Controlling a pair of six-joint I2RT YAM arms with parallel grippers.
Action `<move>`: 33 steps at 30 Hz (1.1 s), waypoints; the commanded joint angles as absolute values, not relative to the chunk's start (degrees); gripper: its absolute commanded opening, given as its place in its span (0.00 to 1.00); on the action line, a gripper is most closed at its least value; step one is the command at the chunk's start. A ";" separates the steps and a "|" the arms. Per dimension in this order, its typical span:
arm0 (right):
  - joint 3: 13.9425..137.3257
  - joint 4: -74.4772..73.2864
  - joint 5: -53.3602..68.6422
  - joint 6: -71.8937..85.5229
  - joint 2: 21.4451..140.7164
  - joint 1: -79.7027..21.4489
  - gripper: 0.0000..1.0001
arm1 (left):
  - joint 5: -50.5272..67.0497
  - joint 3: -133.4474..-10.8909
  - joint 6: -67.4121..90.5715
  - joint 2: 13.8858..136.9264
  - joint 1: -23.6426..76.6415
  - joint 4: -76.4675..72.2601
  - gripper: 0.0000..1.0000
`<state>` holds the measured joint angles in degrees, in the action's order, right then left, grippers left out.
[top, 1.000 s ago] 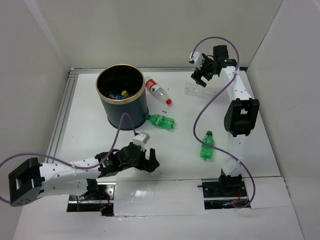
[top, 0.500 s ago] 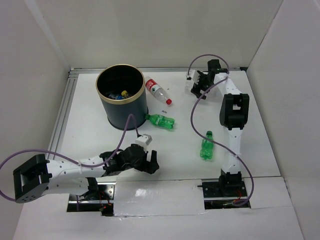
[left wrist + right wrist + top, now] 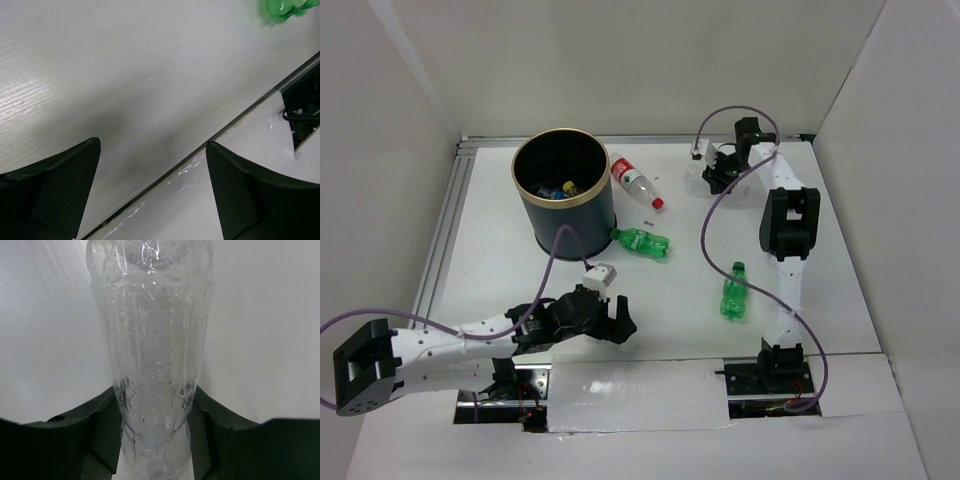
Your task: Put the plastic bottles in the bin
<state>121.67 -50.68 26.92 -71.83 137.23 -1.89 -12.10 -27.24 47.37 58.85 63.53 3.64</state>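
One bottle [image 3: 150, 315] in right gripper [image 3: 153, 407] (wrist)

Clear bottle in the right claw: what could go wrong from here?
The right claw pinches the clear bottle at its narrow waist; the thin plastic may buckle or slip on lifting. On the way to the bin, a low carry could knock the red-label bottle lying beside it.
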 commanded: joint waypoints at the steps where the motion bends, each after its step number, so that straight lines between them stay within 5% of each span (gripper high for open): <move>1: 123.56 -54.33 42.31 -66.82 123.16 -3.07 0.27 | -14.15 -24.79 48.96 54.33 63.81 1.76 0.99; 5: 125.95 -42.58 56.75 -48.13 114.71 -7.36 0.28 | -14.15 -22.42 47.64 52.47 63.81 -0.18 0.99; 9: 123.13 -9.59 61.87 -18.25 109.51 -14.48 0.30 | -14.15 -22.94 45.70 54.14 63.81 -0.18 0.99; 20: 148.18 18.11 53.09 24.96 132.62 -30.84 0.38 | -14.68 -21.88 45.53 52.13 63.81 -1.93 0.99; 23: 144.86 17.66 52.56 24.95 133.33 -33.57 0.47 | -15.21 -22.50 44.38 52.12 63.81 -1.93 0.99; 26: 142.29 16.88 53.17 24.96 133.33 -34.45 0.80 | -15.21 -24.52 42.54 53.69 63.81 -4.04 0.99; 29: 143.52 13.55 52.65 23.29 133.25 -34.45 0.99 | -14.68 -27.15 39.47 56.24 63.81 -7.20 0.99; 33: 145.99 8.19 50.37 19.79 130.26 -30.95 0.99 | -11.71 -32.33 35.95 63.79 63.20 -12.47 0.99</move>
<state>142.08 9.67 52.51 21.54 136.86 -33.45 -13.43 -27.42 40.27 60.62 63.53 -4.19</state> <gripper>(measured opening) 0.993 0.990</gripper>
